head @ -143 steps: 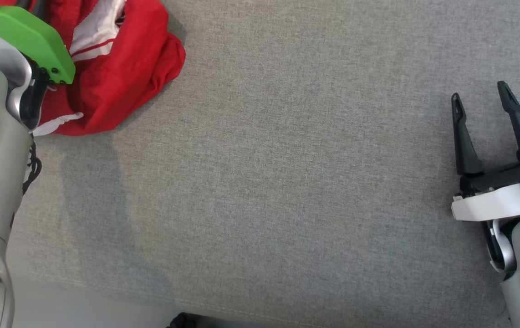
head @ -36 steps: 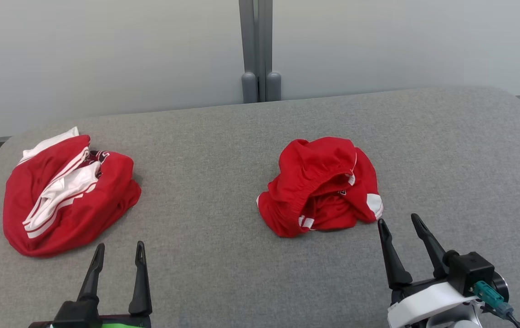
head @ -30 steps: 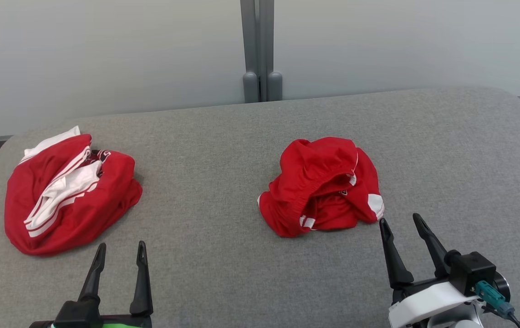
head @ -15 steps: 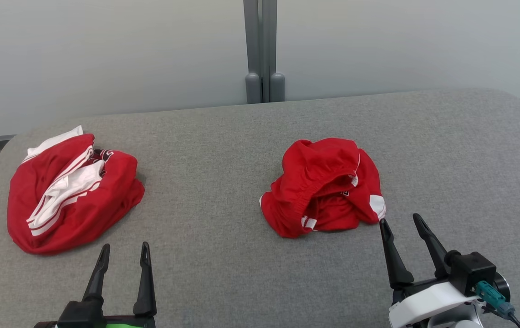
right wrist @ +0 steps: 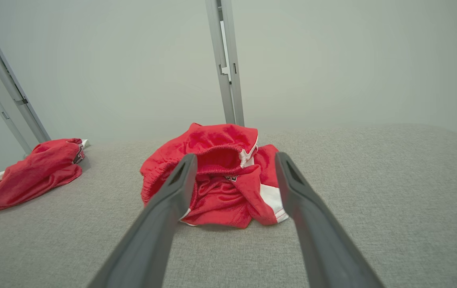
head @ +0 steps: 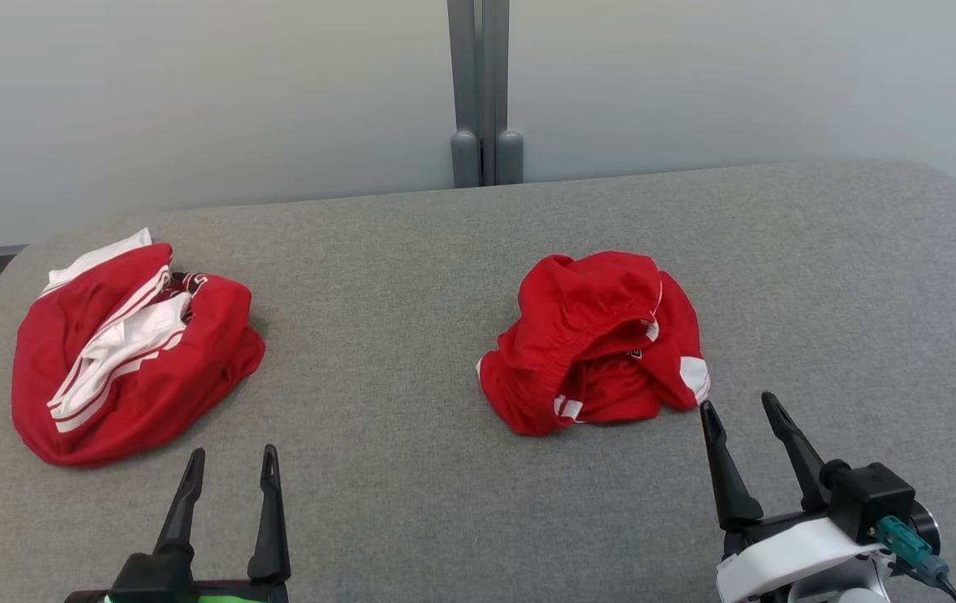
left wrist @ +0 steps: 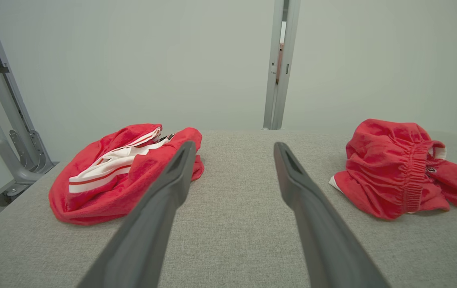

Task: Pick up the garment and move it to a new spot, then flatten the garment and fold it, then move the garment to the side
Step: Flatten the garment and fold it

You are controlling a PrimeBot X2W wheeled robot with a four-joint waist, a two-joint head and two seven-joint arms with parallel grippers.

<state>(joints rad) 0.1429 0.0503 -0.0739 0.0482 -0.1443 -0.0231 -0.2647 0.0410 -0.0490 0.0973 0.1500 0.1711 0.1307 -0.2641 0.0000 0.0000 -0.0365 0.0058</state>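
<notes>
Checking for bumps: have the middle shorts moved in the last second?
No. The shorts sit where they did against the grey post; the whole view shifted slightly.

A few seconds back the head camera was staring straight down at the grey surface [head: 377, 469]. Now it's tipped up, so the wall [head: 193, 100], the post [head: 485, 84] and the crumpled red garment [head: 595, 343] in the middle have all come into the shot. The left arm was stretched out with its green wrist over the red-and-white garment [head: 135, 352], but it's pulled back, and the left gripper [head: 232, 452] now sits at the lower left, fingers spread, clear of that cloth. Over the last second it's just a tiny sideways drift of the camera.
</notes>
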